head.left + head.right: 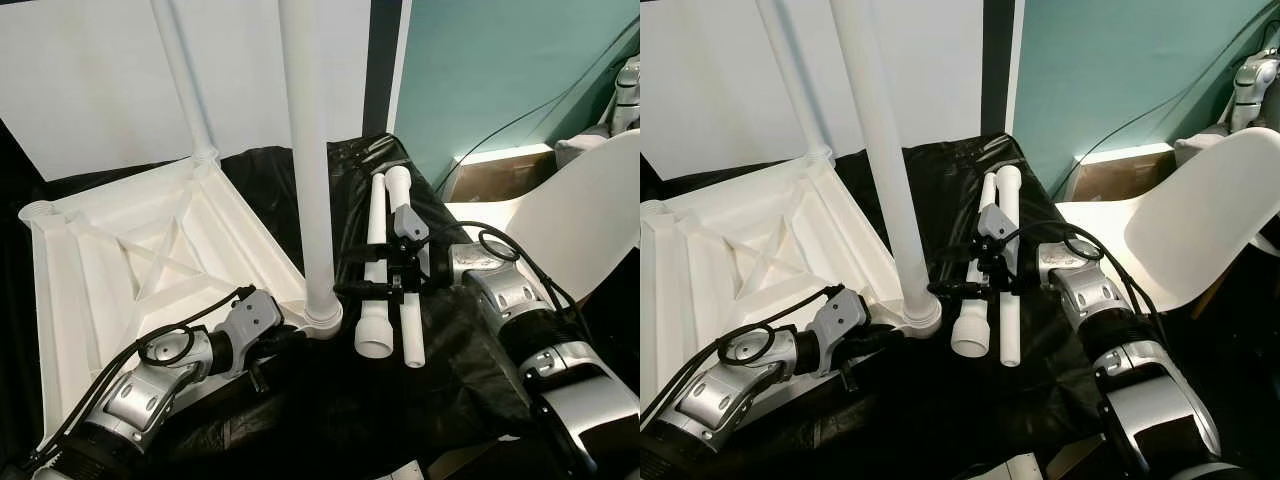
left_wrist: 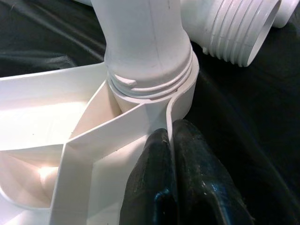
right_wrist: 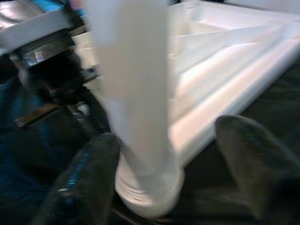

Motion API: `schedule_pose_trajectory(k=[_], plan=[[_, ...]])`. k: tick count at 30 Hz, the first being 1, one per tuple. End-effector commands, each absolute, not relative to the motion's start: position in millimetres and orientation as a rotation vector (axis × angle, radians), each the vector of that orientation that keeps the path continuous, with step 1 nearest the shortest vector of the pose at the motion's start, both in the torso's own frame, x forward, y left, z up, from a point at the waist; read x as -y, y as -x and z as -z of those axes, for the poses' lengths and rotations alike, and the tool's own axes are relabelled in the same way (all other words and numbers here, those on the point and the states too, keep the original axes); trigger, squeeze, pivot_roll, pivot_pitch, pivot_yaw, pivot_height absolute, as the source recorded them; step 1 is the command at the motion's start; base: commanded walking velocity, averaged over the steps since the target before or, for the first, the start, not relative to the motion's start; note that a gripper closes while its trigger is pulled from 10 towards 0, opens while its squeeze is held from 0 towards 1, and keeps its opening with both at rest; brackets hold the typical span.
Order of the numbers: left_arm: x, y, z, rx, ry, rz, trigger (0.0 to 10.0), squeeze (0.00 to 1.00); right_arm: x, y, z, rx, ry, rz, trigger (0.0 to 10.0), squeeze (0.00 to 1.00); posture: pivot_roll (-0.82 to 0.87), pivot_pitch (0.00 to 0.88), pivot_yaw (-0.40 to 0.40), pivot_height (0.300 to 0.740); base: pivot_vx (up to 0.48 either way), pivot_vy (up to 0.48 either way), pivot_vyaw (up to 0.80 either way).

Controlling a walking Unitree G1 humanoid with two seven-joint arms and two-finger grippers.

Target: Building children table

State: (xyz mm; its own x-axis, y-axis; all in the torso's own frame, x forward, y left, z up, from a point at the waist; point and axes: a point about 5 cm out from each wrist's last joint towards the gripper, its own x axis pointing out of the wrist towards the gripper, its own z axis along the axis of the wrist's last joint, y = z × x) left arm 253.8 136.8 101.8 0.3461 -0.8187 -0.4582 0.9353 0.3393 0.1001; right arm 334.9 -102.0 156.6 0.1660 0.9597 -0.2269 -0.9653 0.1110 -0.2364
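- A white moulded plastic tabletop point(image 1: 120, 250) lies upside down on crinkled, glossy black plastic sheeting point(image 1: 400, 390), its underside showing raised ribs that cross in an X
- A smooth, round white leg point(image 1: 310, 160) stands upright in the tabletop's near corner socket point(image 1: 323, 322); in the left wrist view its threaded collar point(image 2: 150, 84) sits at the socket rim
- A second white leg point(image 1: 185, 80) rises from the far corner
- An open round socket point(image 1: 38, 212) sits at the far left corner
- The left gripper point(image 1: 285, 340), on a silver jointed arm, reaches in low at the near corner; its two black, rubbery fingers point(image 2: 154, 183) are clenched on the thin white wall of the tabletop just below the socket
- Two loose white legs point(image 1: 385, 270) lie side by side on the sheeting just right of the standing leg, tube-shaped, one with a wide, ridged, threaded open end point(image 2: 239, 33)
- The right gripper point(image 1: 350, 288) hovers over these loose legs, aimed at the base of the upright leg; its black fingers point(image 3: 84, 178) are spread wide on either side of that leg, touching nothing, in a blurred view
- A smooth, curved white chair point(image 1: 570, 220) stands to the right, before a teal wall point(image 1: 500, 70)
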Motion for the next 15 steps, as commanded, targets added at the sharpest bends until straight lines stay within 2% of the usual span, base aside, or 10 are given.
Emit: schedule_pose_trajectory(k=[1,9,10,15], plan=[[-131.8,-233.0,-77.0,-0.5,-0.333,1.332,10.0,0.0,100.8,-333.5,-158.5,-0.015,0.388,-1.457,10.0,1.0,0.06,0.0,-0.012,0.74,0.0,0.0,0.0],[-131.0,-234.0,-77.4,-0.498,-0.337,1.34,10.0,0.0,106.3,-332.3,-155.4,-0.027,0.436,-1.48,10.0,0.98,0.05,0.0,-0.01,0.74,0.0,0.0,0.0],[-130.7,-234.7,-77.6,-0.497,-0.339,1.343,10.0,0.0,106.0,-334.5,-154.9,-0.023,0.445,-1.471,10.0,0.0,0.04,0.0,-0.004,0.74,0.0,0.0,0.0],[-129.6,-236.6,-78.1,-0.496,-0.344,1.351,10.0,0.0,99.6,-341.5,-154.3,-0.009,0.432,-1.435,10.0,0.0,0.03,0.0,0.001,0.74,0.0,0.0,0.0]])
